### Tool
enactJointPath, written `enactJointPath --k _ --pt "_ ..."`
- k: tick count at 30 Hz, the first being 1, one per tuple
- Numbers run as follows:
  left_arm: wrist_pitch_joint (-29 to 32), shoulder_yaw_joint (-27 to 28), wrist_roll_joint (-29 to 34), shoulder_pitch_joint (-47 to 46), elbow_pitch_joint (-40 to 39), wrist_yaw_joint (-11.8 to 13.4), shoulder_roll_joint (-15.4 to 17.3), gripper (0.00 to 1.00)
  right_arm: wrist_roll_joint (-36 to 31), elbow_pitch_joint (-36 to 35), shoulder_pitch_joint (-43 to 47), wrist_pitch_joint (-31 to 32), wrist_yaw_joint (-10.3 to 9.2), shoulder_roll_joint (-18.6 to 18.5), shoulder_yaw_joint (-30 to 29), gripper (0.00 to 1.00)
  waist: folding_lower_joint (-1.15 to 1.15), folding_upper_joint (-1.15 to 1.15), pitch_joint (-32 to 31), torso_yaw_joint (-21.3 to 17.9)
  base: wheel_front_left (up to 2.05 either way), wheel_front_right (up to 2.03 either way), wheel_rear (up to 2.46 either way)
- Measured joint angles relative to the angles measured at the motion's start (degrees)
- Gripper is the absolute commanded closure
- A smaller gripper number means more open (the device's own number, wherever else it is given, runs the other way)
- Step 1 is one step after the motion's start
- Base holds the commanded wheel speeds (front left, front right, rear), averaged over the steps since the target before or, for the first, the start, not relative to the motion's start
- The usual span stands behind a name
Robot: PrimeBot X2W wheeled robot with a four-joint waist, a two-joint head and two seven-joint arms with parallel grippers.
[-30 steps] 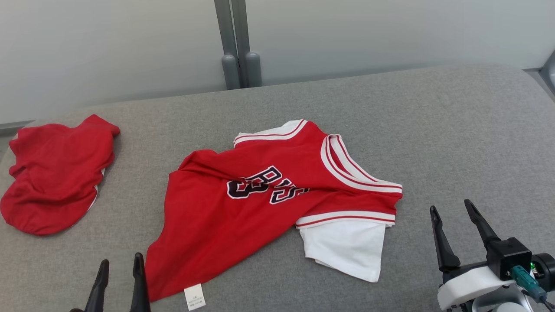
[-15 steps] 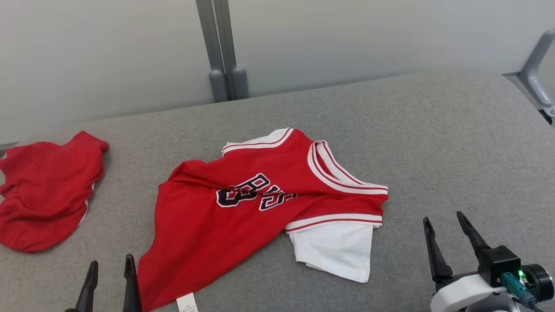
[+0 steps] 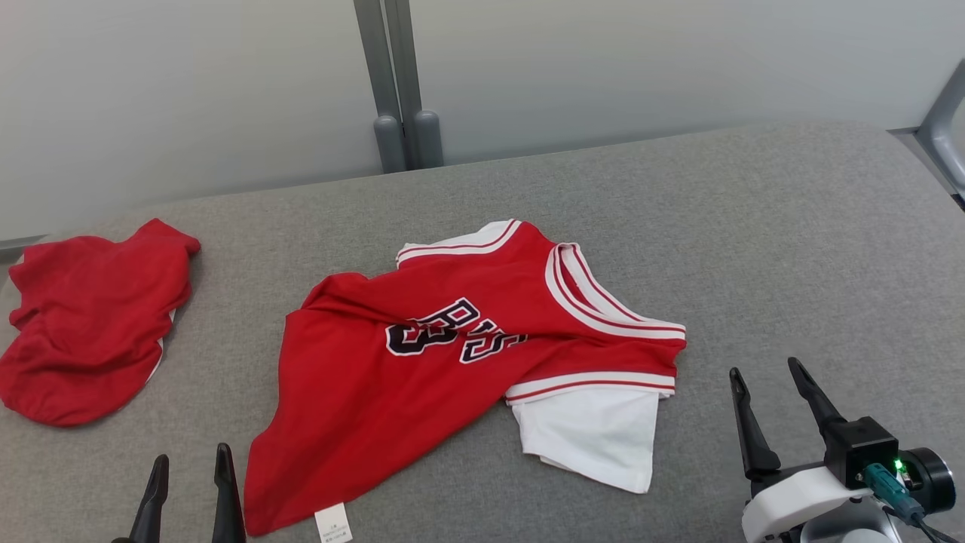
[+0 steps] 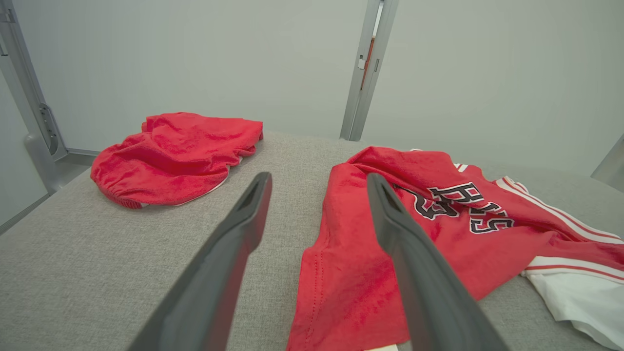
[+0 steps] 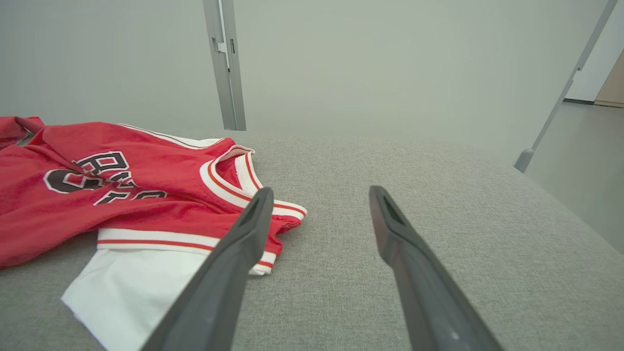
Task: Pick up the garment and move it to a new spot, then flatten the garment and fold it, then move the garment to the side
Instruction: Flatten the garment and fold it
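Note:
The garment (image 3: 422,377) is a red jersey with white trim, dark lettering and white sleeves. It lies rumpled and partly spread in the middle of the grey padded table (image 3: 754,226), with a white label at its near hem. My left gripper (image 3: 191,455) is open just left of the garment's near corner, and in the left wrist view the left gripper (image 4: 318,176) points over the red hem (image 4: 351,273). My right gripper (image 3: 763,367) is open to the right of the white sleeve. The right gripper (image 5: 321,189) holds nothing beside the garment (image 5: 73,204).
A second red garment (image 3: 90,317) lies bunched at the table's far left, also seen as a red garment (image 4: 175,151) ahead of the left fingers. A grey post (image 3: 399,113) stands behind the table. The table's right edge drops to the floor (image 5: 575,165).
The head camera has shifted, so the whole picture has slid a little. The garment and both open grippers keep the same places relative to each other.

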Motion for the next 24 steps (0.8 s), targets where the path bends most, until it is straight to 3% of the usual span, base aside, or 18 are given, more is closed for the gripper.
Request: enactJointPath --k 24 --pt "0.0 0.08 -0.09 0.92 0.49 0.0 -0.01 0.0 0.02 0.23 -0.05 0.0 0.0 -0.59 1.12 0.0 0.0 0.0 -0.65 1.75 0.0 0.0 0.0"
